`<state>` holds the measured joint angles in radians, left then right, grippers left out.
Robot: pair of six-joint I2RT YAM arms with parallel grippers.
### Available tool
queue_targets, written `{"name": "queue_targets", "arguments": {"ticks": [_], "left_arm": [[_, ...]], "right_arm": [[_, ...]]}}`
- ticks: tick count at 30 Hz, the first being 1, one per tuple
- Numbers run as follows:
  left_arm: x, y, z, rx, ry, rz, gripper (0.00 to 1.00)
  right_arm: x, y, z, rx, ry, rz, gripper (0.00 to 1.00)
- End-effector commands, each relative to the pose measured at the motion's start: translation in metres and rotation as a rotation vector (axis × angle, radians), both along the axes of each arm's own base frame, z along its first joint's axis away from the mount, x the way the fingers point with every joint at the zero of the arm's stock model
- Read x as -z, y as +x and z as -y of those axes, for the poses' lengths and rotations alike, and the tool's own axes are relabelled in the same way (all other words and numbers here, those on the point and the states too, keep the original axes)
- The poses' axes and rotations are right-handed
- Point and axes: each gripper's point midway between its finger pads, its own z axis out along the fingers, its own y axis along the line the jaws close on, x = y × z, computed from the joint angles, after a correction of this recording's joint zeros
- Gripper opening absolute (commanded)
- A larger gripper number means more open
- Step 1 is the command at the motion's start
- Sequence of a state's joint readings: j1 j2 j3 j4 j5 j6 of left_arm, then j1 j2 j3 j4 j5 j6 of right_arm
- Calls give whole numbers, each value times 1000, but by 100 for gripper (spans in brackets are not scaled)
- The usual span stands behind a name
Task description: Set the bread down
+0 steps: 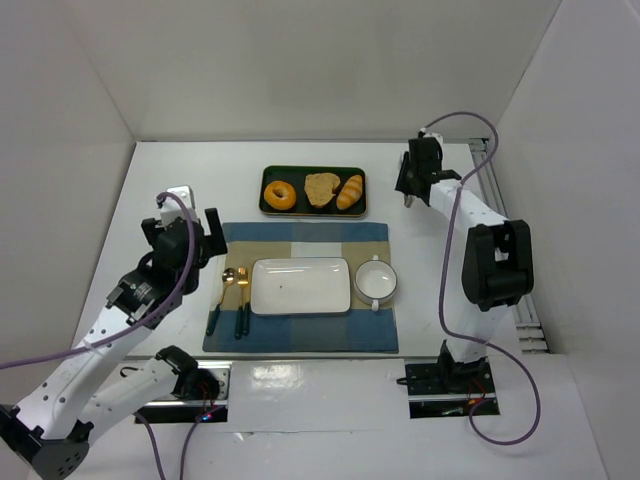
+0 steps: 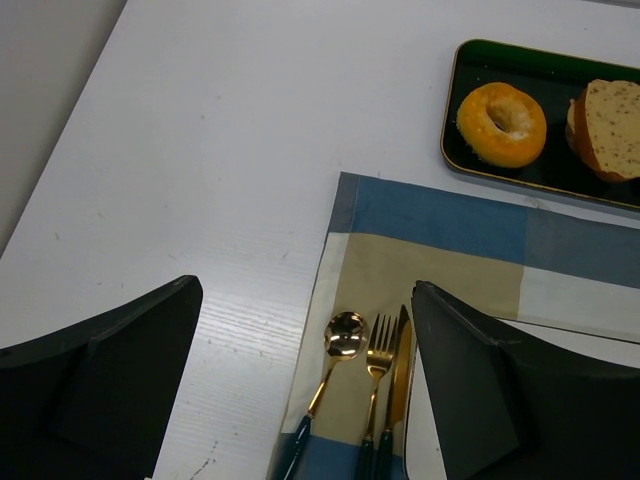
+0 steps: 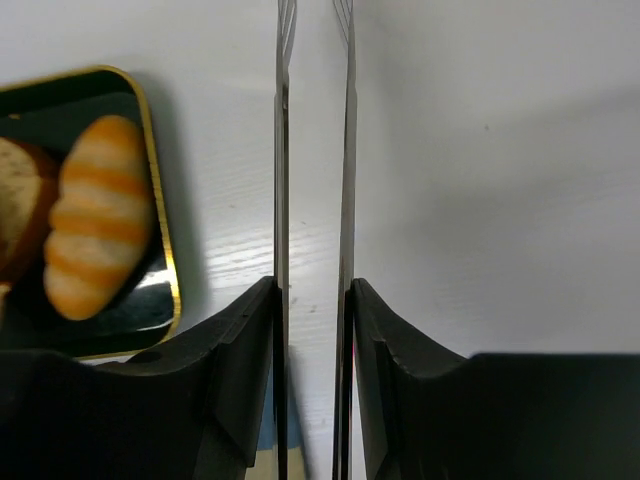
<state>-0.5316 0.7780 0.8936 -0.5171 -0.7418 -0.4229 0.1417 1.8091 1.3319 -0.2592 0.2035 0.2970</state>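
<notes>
The bread (image 1: 321, 189) is a golden-brown slice lying in the middle of the dark tray (image 1: 313, 209), between a ring donut (image 1: 279, 194) and a croissant roll (image 1: 350, 192). The bread also shows at the right edge of the left wrist view (image 2: 608, 125) and at the left edge of the right wrist view (image 3: 12, 215). My right gripper (image 1: 408, 190) hovers right of the tray, shut on thin metal tongs (image 3: 281, 180) whose two blades point along the table beside the tray. My left gripper (image 1: 186, 238) is open and empty above the placemat's left edge (image 2: 305, 300).
A blue and beige placemat (image 1: 300, 240) holds a white rectangular plate (image 1: 300, 286), a white bowl (image 1: 376, 281), and a gold spoon, fork and knife (image 2: 370, 350) at its left. White walls stand on three sides.
</notes>
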Motion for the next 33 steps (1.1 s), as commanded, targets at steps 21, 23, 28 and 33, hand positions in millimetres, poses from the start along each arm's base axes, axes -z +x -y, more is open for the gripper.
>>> {"name": "queue_targets", "arguments": {"ticks": [21,23,28,33], "left_arm": [[14,15,17,35,-39,-8,100],[16,15,17,35,-39,-8,100],[20,18,18,38,-30,-12,100],[22,18,18,38,-30,-12,100]], "right_arm": [[-65,21,-128,-479,196,120,42],[-62,21,-141,-524,225,112,42],[-57,24,-153,-559,246,105,42],[-60,22,-166,-611,279,113,42]]}}
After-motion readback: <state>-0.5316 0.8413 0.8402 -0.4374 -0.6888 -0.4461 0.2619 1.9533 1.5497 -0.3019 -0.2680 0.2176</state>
